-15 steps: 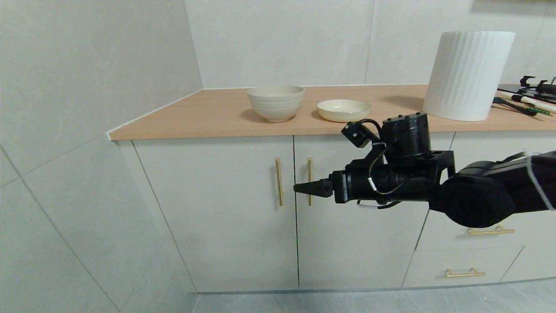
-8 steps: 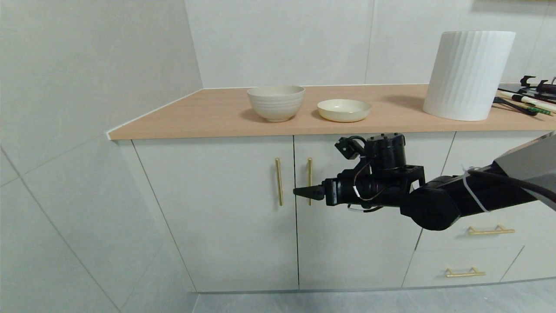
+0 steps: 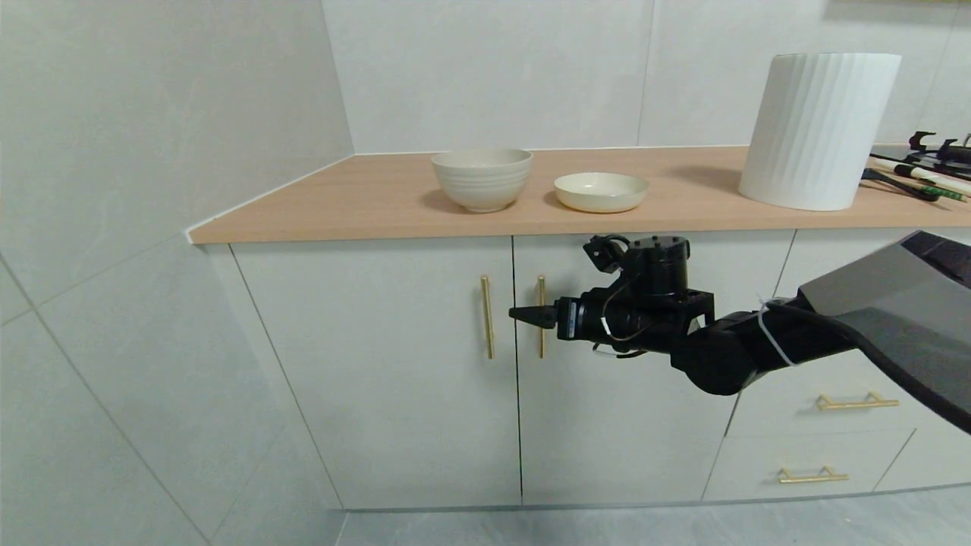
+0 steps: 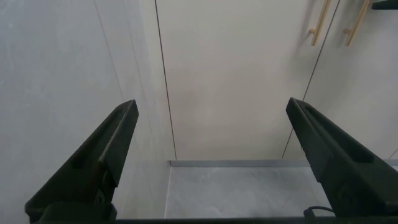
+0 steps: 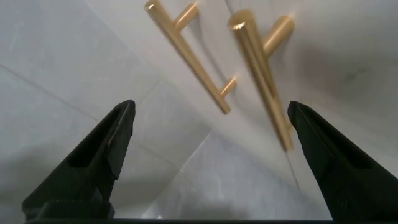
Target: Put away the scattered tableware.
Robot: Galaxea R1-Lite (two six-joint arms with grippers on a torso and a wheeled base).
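The bowl (image 3: pixel 482 178) and the plate (image 3: pixel 601 191) are the tableware here, both standing on the wooden countertop (image 3: pixel 364 205) above the two cabinet doors. The bowl is deep, off-white with a faint beige tone, and has ridges running round its outer wall. It sits upright above the left door (image 3: pixel 379 364). The plate is small, shallow and pale cream with a low raised rim. It lies flat just beside the bowl, on its right, and the two do not touch.

My right gripper (image 3: pixel 527 314) is below the counter edge, held level in front of the doors at the height of their upright gold handles. In the head view its tip lies across the seam between the doors, overlapping the right door's handle (image 3: pixel 541 292) and near the left door's handle (image 3: pixel 487 317). From my right wrist camera the fingers are spread wide with both handles ahead between them, and I cannot tell whether anything touches.

My left gripper (image 4: pixel 211 109) hangs low, its fingers spread wide and holding nothing, facing a pale cabinet panel and the floor.

Further right on the counter stands a tall white ribbed cylinder (image 3: pixel 819 129), with some utensils (image 3: pixel 918 178) beyond it.
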